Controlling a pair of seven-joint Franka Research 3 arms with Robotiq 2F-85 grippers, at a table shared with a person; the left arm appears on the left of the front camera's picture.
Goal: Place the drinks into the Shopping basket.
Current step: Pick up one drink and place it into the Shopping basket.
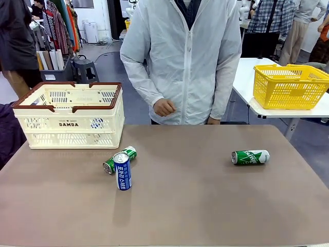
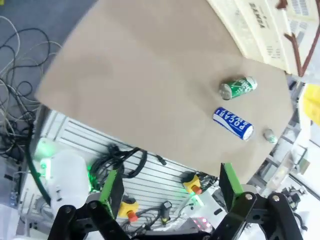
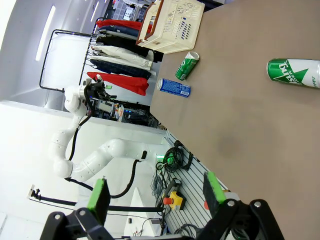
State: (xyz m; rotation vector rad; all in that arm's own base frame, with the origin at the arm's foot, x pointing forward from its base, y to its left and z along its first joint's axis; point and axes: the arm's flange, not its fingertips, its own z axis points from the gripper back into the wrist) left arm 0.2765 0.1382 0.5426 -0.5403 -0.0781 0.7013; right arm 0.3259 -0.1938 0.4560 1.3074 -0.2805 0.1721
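Starting from empty hands, assign one can per reach. Your left gripper [image 2: 170, 175] and right gripper [image 3: 155, 180] both stand with jaws wide, holding nothing, back from the table [image 1: 205, 206]. The blue can [image 1: 123, 172] stands upright and a green can [image 1: 119, 159] lies on its side close to it, near the Shopping basket [image 1: 68, 114] at the far left. The second green can [image 1: 250, 157] lies alone, well apart on the right. Approach each can across its round body, jaws square to its long axis, because a lying can will probably roll. Separate the near pair by taking the blue can first.
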